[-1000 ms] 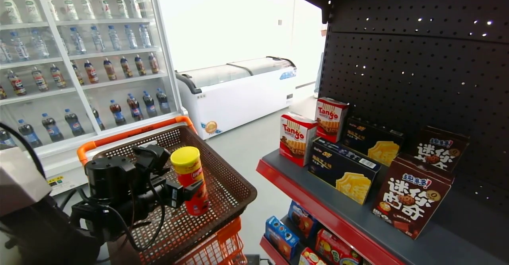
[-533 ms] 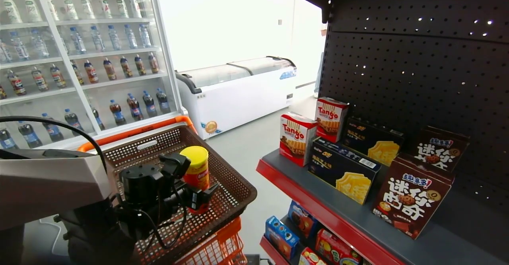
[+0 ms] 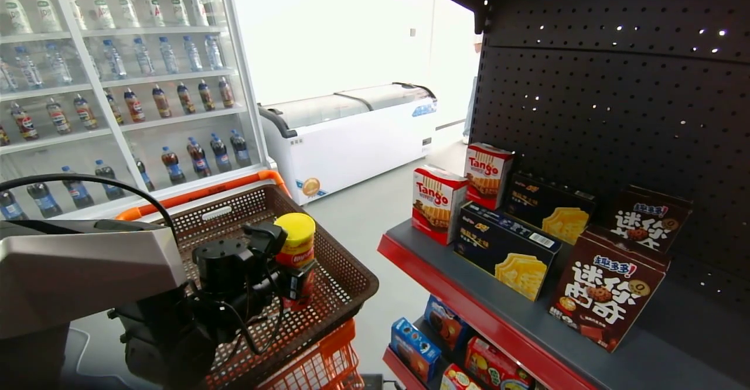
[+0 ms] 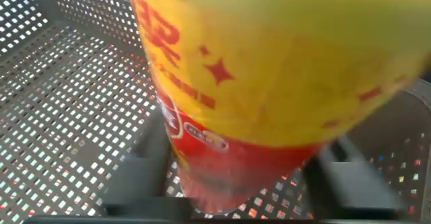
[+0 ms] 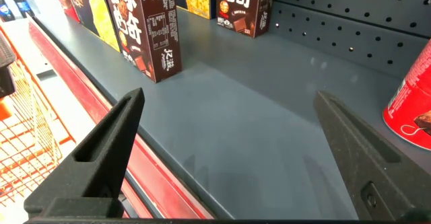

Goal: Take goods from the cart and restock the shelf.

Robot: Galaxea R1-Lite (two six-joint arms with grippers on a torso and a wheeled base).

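A red can with a yellow lid (image 3: 296, 243) stands upright in my left gripper (image 3: 295, 281), which is closing on its lower half above the brown cart basket (image 3: 345, 267). In the left wrist view the can (image 4: 256, 83) looms large between the two dark fingers (image 4: 138, 180), with the basket mesh below. My right gripper (image 5: 232, 153) hangs open over a bare stretch of the grey shelf board (image 5: 222, 89), with nothing between its fingers. Brown cookie boxes (image 5: 145, 29) stand to one side of it and a red can (image 5: 411, 109) to the other.
The shelf (image 3: 433, 255) has a red front edge and holds red wafer boxes (image 3: 436, 202), dark blue boxes (image 3: 507, 249) and brown boxes (image 3: 609, 287). An orange lower basket (image 3: 322, 366) hangs under the cart. A bottle fridge (image 3: 117, 85) and a chest freezer (image 3: 351, 138) stand behind.
My left arm has pushed the can to the right, toward the shelf side of the basket, with more of the arm now in the head view. The goods on the shelf have not moved.
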